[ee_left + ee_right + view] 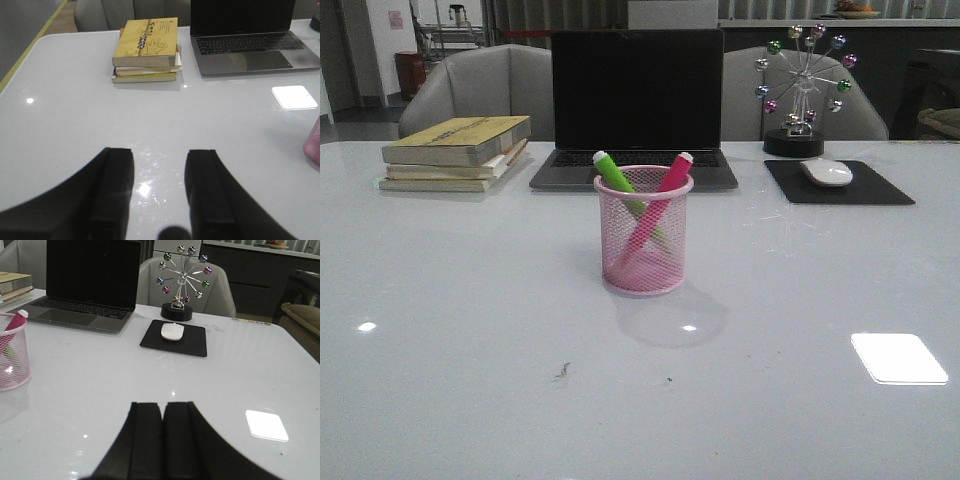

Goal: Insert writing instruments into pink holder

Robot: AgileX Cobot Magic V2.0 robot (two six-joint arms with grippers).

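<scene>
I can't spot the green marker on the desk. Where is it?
In the front view, the green marker stands tilted inside the pink holder at table centre, crossed with the pink marker, before the laptop.

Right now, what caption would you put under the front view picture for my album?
Green marker and pink marker crossed inside the pink holder, laptop behind.

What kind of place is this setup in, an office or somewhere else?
Most likely an office or study desk: an open laptop, a mouse on a black pad, a stack of books, and a pink holder with markers on a white table.
</scene>
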